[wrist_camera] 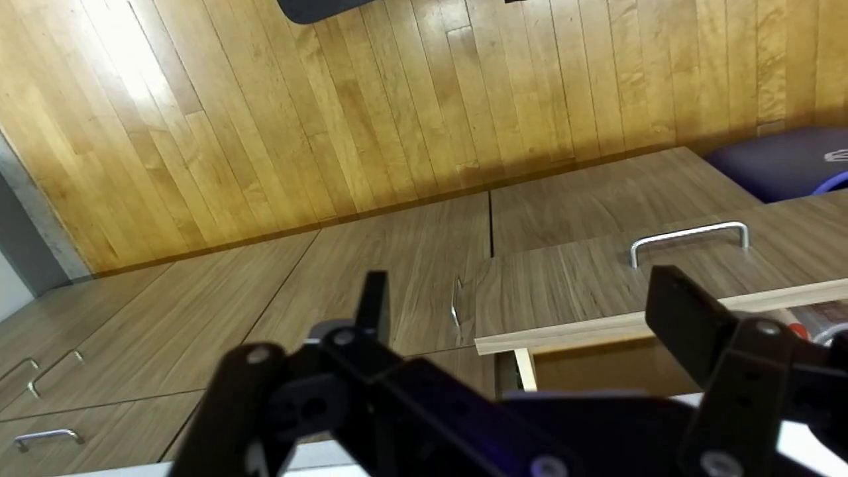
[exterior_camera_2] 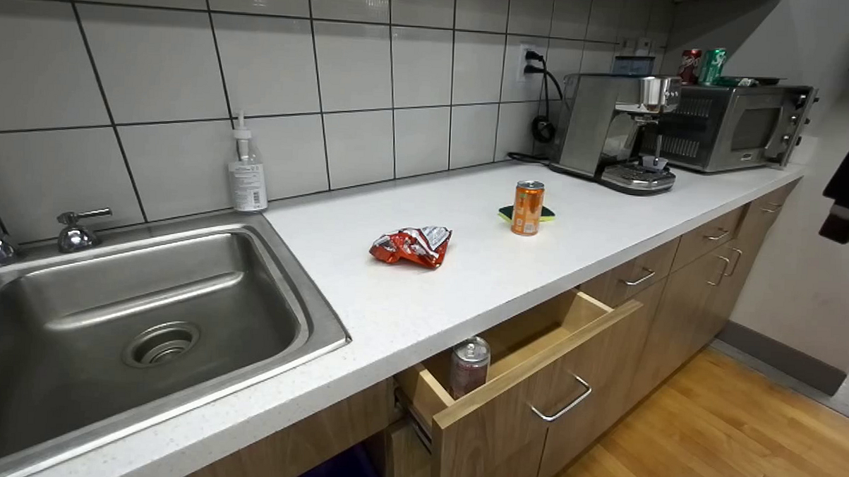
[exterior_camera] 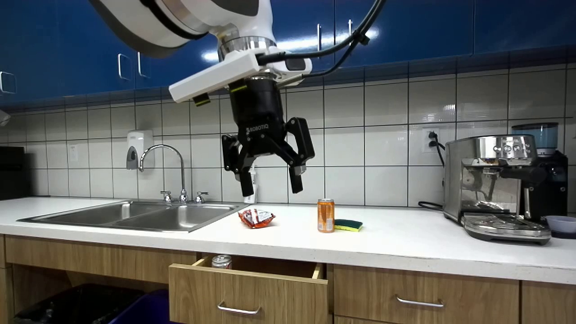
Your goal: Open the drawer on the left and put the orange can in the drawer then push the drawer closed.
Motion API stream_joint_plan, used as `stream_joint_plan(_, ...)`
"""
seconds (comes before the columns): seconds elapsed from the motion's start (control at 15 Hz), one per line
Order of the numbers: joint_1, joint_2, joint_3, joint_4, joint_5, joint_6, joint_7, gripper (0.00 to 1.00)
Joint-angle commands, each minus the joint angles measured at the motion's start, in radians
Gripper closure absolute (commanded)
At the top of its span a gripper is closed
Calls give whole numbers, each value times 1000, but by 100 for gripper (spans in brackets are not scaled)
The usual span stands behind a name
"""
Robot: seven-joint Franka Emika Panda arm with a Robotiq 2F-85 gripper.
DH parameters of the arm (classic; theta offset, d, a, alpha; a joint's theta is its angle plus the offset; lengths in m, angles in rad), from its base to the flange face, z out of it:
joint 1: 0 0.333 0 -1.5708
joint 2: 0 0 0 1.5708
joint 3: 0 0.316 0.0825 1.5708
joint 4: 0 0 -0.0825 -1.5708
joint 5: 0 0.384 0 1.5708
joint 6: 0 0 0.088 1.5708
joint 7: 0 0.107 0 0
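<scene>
The light-wood drawer with a silver bar handle stands open in both exterior views [exterior_camera: 252, 292] [exterior_camera_2: 488, 435] and in the wrist view [wrist_camera: 563, 285]. A silver-topped can [exterior_camera: 221, 262] stands inside at its sink end; it also shows in an exterior view [exterior_camera_2: 470, 367]. The orange can [exterior_camera: 326, 216] stands upright on the white counter, also seen in an exterior view [exterior_camera_2: 527, 208]; it is out of the wrist view. My gripper [exterior_camera: 271, 185] is open and empty, pointing down above the counter, left of and higher than the orange can. Its open fingers show in the wrist view [wrist_camera: 523, 291].
A crumpled red-and-silver packet [exterior_camera_2: 411, 246] lies on the counter between the sink [exterior_camera_2: 268, 261] and the can. A green-yellow sponge [exterior_camera: 348, 224] lies right behind the can. A coffee machine [exterior_camera: 495, 180] stands further right. A soap bottle [exterior_camera_2: 247, 176] stands by the sink.
</scene>
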Motion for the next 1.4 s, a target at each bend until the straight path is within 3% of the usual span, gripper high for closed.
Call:
stream_joint_plan(0.0, 23, 30, 7, 27, -13, 40, -22, 0)
stream_joint_plan(0.73, 105, 248, -1, 134, 37, 252, -51, 0)
stream_joint_plan(1.33, 179, 465, -1, 308, 153, 262, -109, 0)
